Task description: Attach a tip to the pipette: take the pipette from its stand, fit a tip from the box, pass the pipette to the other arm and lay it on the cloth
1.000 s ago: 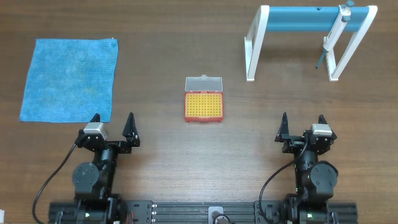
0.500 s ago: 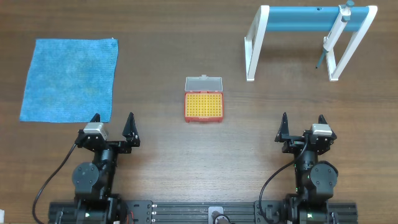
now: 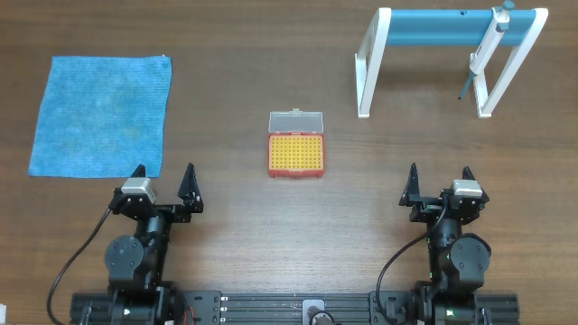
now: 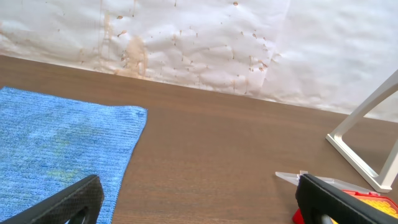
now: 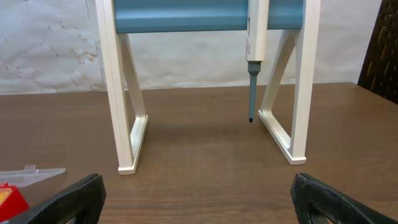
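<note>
Near table edge: left gripper (image 3: 164, 171) and right gripper (image 3: 440, 171), both 2-finger jaws spread wide, holding nothing. Mid-table: orange tip box (image 3: 295, 173), clear lid (image 3: 296, 121) flipped back, yellow tips (image 3: 295, 152) filling it. Blue cloth (image 3: 101, 116) toward far left corner. Far right corner: pipette (image 3: 486, 45) hangs on stand (image 3: 433, 27), nose down.

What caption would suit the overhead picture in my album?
Left claw and right claw open near their bases; blue cloth left, tip box centre, pipette hanging on its stand right.
</note>
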Motion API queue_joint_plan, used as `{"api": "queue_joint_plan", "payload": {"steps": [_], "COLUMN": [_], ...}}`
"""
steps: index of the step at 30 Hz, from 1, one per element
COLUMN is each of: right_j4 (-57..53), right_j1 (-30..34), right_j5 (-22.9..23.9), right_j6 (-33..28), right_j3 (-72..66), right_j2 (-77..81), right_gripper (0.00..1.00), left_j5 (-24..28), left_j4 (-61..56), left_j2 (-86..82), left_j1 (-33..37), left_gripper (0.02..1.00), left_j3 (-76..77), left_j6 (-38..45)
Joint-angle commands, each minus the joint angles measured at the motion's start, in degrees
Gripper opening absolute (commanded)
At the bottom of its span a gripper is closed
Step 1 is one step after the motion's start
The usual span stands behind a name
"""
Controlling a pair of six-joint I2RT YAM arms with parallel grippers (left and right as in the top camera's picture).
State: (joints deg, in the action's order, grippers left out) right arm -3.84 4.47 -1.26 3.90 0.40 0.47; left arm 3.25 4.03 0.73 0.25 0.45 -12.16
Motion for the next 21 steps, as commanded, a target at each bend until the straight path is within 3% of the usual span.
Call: {"api": "queue_joint_plan", "payload": {"steps": [1, 5, 8, 13, 15, 17, 20, 21], "right_j4": [-0.31, -0.2, 4.72, 33.64, 34.53, 34.58, 34.6, 34.64], "right_j1": [0.33, 0.39, 2.16, 10.75, 12.02, 12.02, 12.09, 12.24], "right_j5": [-0.7, -0.72, -1.38, -1.36, -1.42, -5.29, -6.14, -8.57], "right_j6": [-2.14, -2.27, -2.27, -2.78, -2.8, -8.92, -10.6, -12.7], "right_j3": [-0.17, 0.28, 5.7, 14.29, 20.2, 29.46, 37.68, 40.11], "right_j2": [0.24, 1.25, 11.5, 45.16, 56.08, 68.98, 79.56, 82.77], "right_gripper": [0.974, 0.972, 0.974, 0.974, 0.972, 0.974, 0.974, 0.967], "left_j5": [0.24, 0.24, 0.24, 0.24, 0.24, 0.24, 0.24, 0.24], "left_j4": [0.31, 0.31, 0.31, 0.31, 0.31, 0.31, 0.31, 0.31], "left_j2": [-0.42, -0.42, -0.42, -0.42, -0.42, -0.42, -0.42, -0.42], "left_j1": [0.17, 0.17, 0.17, 0.17, 0.17, 0.17, 0.17, 0.17], "left_gripper": [0.996, 0.998, 0.996, 0.996, 0.996, 0.996, 0.998, 0.996], "left_j3": [-0.13, -0.13, -0.13, -0.13, -0.13, -0.13, -0.13, -0.13], "left_j6": [0.68, 0.68, 0.68, 0.68, 0.68, 0.68, 0.68, 0.68]}}
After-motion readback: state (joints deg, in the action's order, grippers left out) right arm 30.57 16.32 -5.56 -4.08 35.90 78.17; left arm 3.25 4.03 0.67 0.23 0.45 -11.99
